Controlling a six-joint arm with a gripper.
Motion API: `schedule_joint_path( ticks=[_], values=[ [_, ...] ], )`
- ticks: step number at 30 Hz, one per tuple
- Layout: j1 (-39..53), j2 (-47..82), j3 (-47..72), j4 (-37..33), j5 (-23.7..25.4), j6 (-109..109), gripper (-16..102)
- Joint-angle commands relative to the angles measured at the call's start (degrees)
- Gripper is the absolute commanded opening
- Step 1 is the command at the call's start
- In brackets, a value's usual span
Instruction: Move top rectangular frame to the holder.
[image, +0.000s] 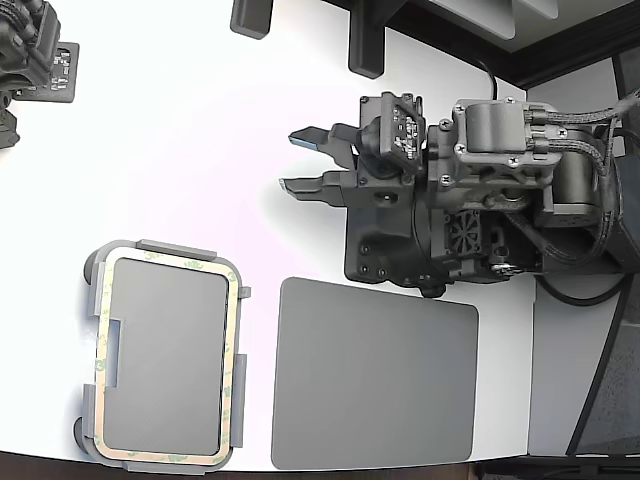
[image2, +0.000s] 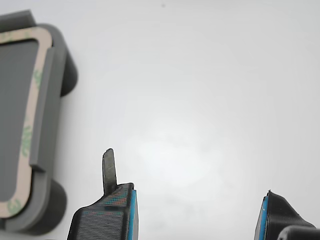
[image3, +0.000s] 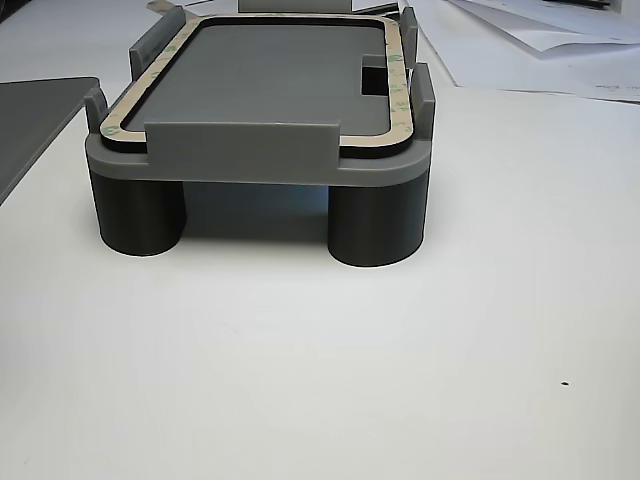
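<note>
The top rectangular frame, a thin beige outline with greenish marks, lies flat inside the grey holder at the exterior view's lower left. In the other view the frame rests within the raised tabs of the holder, which stands on round feet. My gripper hovers over bare table up and to the right of the holder, its fingers pointing toward the exterior view's left. It is open and holds nothing. The wrist view shows the empty gripper, with one end of the holder and the frame off to the side.
A flat dark grey mat lies just right of the holder in the exterior view, below the arm. A second arm's dark parts sit at the top left. Two dark posts stand at the table's far edge.
</note>
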Motion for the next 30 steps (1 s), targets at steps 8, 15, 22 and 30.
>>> schedule_joint_path(
  ticks=[8,15,22,30],
  values=[
    [-0.5,10.3,1.8,1.0,2.2,1.6,100],
    [-0.8,9.5,1.8,0.7,1.0,1.0,100],
    [-0.9,10.2,1.8,1.0,3.1,2.3,100],
    [-0.9,10.2,1.8,1.0,3.1,2.3,100]
  ],
)
